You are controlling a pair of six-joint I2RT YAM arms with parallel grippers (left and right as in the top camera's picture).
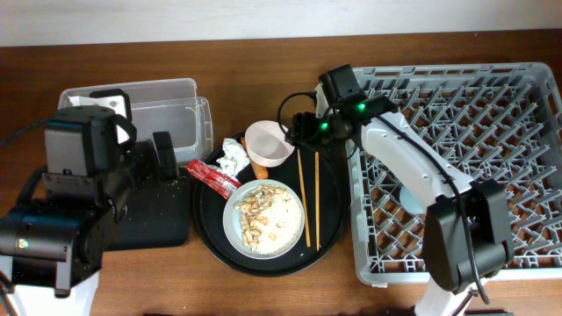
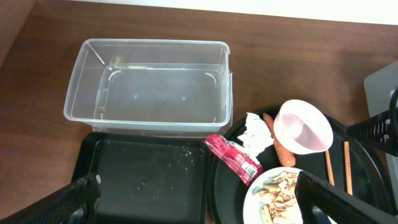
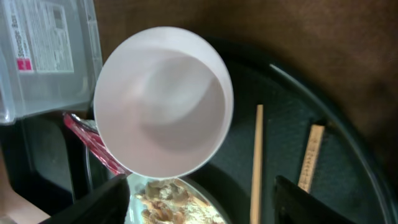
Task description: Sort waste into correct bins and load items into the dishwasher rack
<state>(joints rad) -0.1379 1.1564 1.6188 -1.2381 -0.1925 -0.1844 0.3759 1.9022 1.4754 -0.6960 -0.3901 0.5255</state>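
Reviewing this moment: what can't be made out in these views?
Light-blue cup: overhead, mostly behind the right arm.
Carrot piece: left wrist, partly under the white bowl.
Black tray: overhead, largely covered by the left arm.
Clear tub label: right wrist, print too blurred to read.

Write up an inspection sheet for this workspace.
Surface: brown wooden table.
Job's things: white bowl, plate of food scraps, chopsticks, red wrapper, tissue and carrot piece all on the round black tray; clear tub empty; shallow black tray crumb-speckled; rack at right.
Clutter: nothing seen.
Grippers: left pincer open above the shallow black tray; right pincer open over the white bowl.
Cables: black loop beside the right wrist; another at the table's left edge.
Surroundings: pale wall behind the table.
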